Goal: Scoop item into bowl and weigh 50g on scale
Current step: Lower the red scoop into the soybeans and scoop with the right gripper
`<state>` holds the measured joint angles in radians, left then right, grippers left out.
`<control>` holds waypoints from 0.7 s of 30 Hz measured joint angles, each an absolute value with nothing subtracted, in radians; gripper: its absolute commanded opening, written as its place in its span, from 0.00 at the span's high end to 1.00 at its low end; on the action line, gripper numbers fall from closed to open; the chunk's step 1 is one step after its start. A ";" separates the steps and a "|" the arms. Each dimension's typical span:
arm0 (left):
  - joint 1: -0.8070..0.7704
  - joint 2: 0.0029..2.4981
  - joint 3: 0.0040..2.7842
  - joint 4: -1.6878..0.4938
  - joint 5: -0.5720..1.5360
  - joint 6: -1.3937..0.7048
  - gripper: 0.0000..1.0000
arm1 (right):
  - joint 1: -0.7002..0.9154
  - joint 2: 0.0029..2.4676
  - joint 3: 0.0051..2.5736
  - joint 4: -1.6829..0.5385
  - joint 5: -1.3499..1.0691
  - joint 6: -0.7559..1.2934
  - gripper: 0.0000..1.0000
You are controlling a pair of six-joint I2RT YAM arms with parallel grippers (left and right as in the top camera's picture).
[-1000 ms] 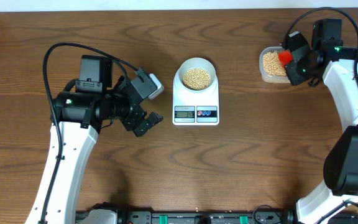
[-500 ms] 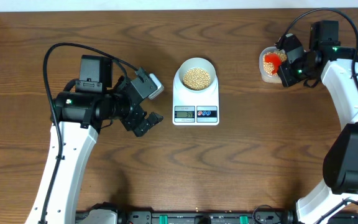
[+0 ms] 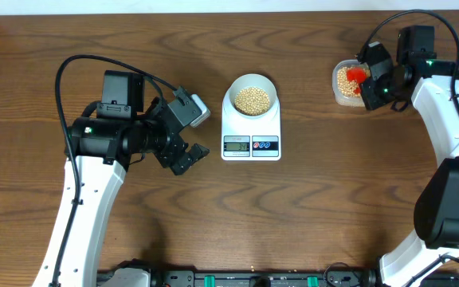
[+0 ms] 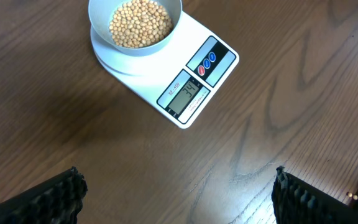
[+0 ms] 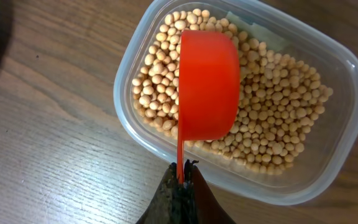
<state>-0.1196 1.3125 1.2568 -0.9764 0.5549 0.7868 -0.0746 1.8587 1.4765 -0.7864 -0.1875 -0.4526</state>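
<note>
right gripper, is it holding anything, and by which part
The right gripper holds the red scoop by the end of its thin handle, cup over the tub of beans.

This looks like a robotics lab station. A wood-grain desk (image 3: 317, 207) carries two white-and-black robot arms, the left arm (image 3: 86, 199) based at 7 o'clock and the right arm (image 3: 453, 119) at 5 o'clock. Loose black cables (image 3: 66, 68) loop over them. An equipment rail (image 3: 253, 279) with green connectors runs along 6 o'clock, and a digital scale (image 3: 251, 131) sits at centre.

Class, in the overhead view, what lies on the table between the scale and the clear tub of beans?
Nothing: the overhead view shows only bare wood of the table between the scale and the tub.
</note>
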 measured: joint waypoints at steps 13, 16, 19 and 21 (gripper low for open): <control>-0.120 1.312 1.257 -0.976 0.555 0.787 0.02 | -0.076 1.900 1.469 -0.804 -0.328 -0.448 0.99; -0.120 1.312 1.257 -0.976 0.555 0.787 0.02 | -0.080 1.901 1.469 -0.802 -0.342 -0.425 0.99; -0.120 1.312 1.257 -0.976 0.555 0.787 0.02 | -0.098 1.901 1.469 -0.799 -0.358 -0.374 0.99; -0.120 1.312 1.257 -0.976 0.555 0.787 0.02 | -0.109 1.901 1.469 -0.799 -0.369 -0.346 0.99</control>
<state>-0.1196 1.3125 1.2568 -0.9764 0.5549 0.7868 -0.1089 1.9015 1.4689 -0.7990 -0.3687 -0.3462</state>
